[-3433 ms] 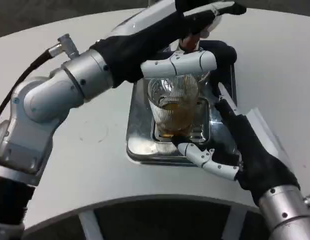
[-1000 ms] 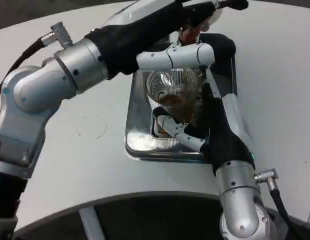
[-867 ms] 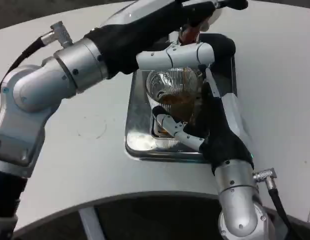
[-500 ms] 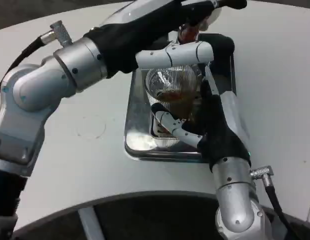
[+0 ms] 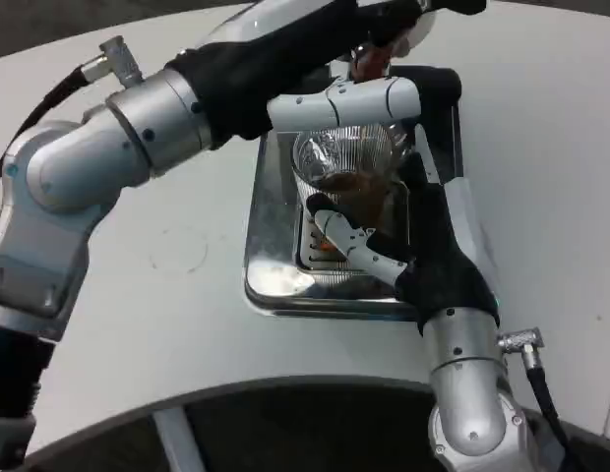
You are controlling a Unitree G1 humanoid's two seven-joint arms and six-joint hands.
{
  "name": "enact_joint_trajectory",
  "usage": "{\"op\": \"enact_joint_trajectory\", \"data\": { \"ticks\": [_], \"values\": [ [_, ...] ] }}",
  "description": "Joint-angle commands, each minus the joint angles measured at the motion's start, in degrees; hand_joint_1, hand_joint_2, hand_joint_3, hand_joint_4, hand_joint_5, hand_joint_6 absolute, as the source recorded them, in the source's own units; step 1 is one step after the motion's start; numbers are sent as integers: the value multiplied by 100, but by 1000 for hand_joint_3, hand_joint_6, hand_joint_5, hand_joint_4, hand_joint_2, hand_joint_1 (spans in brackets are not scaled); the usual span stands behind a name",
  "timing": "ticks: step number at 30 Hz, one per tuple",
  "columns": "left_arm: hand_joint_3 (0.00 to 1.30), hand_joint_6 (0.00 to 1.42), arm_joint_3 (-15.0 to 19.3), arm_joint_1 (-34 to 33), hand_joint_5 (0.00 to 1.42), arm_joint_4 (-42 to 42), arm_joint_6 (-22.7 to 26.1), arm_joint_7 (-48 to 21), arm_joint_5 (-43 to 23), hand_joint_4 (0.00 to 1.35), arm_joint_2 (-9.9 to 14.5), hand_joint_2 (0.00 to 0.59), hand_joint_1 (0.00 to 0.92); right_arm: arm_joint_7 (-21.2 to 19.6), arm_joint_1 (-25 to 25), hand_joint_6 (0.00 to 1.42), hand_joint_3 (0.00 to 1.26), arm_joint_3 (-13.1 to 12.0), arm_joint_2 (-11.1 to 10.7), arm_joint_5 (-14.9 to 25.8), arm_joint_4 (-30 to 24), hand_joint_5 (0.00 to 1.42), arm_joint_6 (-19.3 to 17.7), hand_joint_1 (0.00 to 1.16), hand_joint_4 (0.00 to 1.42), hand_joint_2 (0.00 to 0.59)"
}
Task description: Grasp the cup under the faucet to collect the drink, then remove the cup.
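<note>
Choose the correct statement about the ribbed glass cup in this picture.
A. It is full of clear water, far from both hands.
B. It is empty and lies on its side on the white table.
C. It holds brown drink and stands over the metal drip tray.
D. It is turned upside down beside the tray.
C: the ribbed cup shows brown liquid inside, stands upright over the shiny drip tray, and the right hand is open beside it.
</note>
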Motion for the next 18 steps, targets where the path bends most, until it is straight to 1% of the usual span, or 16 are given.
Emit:
{"op": "enact_joint_trajectory", "data": {
  "ticks": [1,10,18],
  "values": [
    [147,180,-109,10,36,90,-60,-131,105,0,14,139,0,38,75,134,0,35,39,175,206,97,-159,667,2,253],
    [147,180,-131,-22,36,218,-129,-127,119,0,1,141,0,47,64,137,0,31,-2,310,338,97,-440,667,2,253],
    [147,180,-149,-76,36,347,-207,-131,121,0,-13,141,0,133,22,140,0,51,-58,387,361,97,-477,667,2,253]
  ]
}}
